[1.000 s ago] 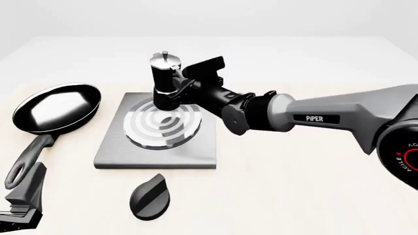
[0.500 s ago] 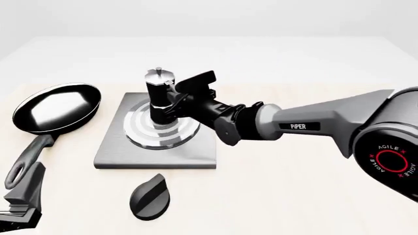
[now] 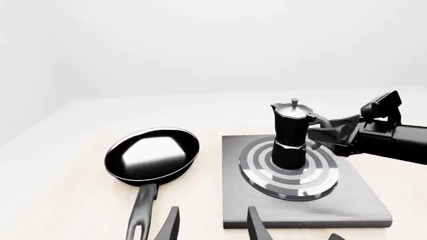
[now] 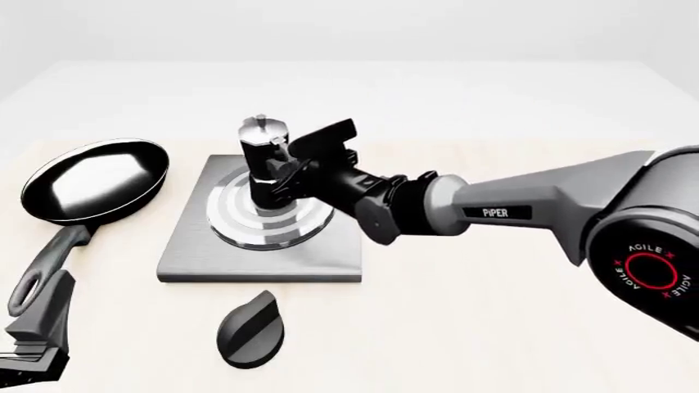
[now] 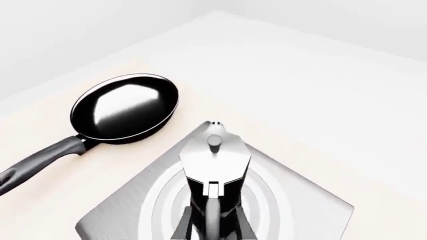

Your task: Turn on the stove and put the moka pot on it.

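The moka pot point(image 4: 263, 160) stands upright on the stove point(image 4: 186, 254) burner, and the right gripper point(image 4: 286, 169) holds its handle. Only the front view shows the whole knob point(image 4: 252, 329). The left gripper point(image 3: 212, 225) is spread wide near the frying pan point(image 3: 152, 154).

The right arm point(image 4: 525, 209) reaches in from the right, stretched leftward and forward, its gripper point(image 4: 286, 168) clamped around the moka pot's handle point(image 5: 212, 210). The left gripper point(image 4: 33, 348) rests low at the near left edge, fingers parted
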Robot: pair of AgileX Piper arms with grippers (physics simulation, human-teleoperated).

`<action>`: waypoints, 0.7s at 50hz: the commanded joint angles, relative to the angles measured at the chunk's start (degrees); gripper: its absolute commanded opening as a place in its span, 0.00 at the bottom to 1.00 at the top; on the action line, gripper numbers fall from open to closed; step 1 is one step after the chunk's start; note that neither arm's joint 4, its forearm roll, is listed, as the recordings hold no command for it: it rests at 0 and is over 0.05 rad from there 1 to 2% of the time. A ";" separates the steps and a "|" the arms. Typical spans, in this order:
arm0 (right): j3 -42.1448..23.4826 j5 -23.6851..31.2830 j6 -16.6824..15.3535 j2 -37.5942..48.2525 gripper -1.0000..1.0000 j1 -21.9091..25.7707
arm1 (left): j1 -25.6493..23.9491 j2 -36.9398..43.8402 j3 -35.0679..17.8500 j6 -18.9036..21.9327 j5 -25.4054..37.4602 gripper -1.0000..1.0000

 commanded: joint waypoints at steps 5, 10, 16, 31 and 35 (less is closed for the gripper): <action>1.53 0.68 0.54 -2.55 1.00 0.95 | 0.04 0.00 0.00 -0.12 0.13 1.00; 2.33 1.77 -0.31 -5.04 1.00 0.94 | -0.05 0.00 0.00 -0.09 0.07 1.00; 3.67 2.92 -1.24 -8.09 1.00 0.68 | -0.13 0.00 0.00 -0.20 -0.08 1.00; 8.81 8.92 -6.27 -20.99 1.00 2.17 | -0.14 0.00 0.00 0.28 -0.53 1.00; 10.56 10.32 -6.82 -25.03 1.00 2.34 | -0.12 0.00 0.00 0.29 -0.71 1.00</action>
